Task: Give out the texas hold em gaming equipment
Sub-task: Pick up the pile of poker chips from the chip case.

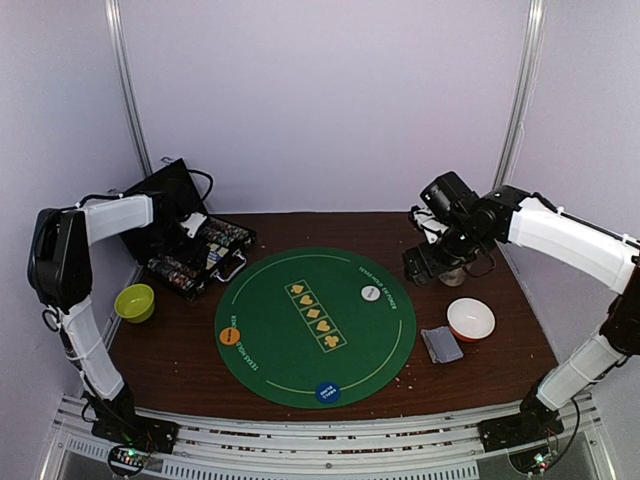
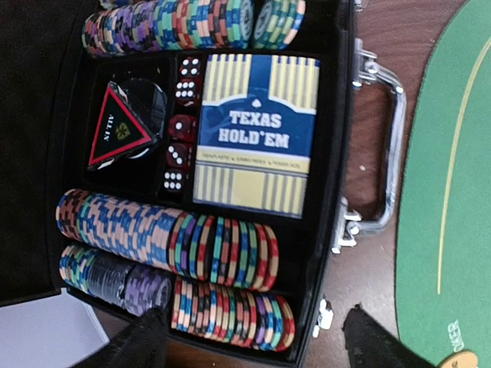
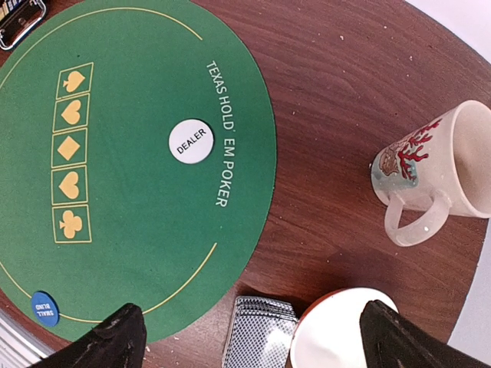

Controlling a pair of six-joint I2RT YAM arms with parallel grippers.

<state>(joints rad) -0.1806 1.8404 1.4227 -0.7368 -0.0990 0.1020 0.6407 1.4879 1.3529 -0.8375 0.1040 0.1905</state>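
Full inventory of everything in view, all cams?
mat: 1, green, table centre
white disc: 1, on mat
orange disc: 1, mat left edge
blue disc: 1, mat near edge
cards: 1 stack, grey-backed, right of mat
red-and-white bowl: 1, beside cards
mug: 1, beige, far right
lime bowl: 1, left edge
case: 1, black, open, far left
chips: many, multicoloured, in case
dice: about 5, red, in case
card box: 1, blue-yellow, in case
left gripper: open, above case
right gripper: open, near mug

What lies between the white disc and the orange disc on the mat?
Top view: only the printed row of yellow suits separates white disc and orange disc.
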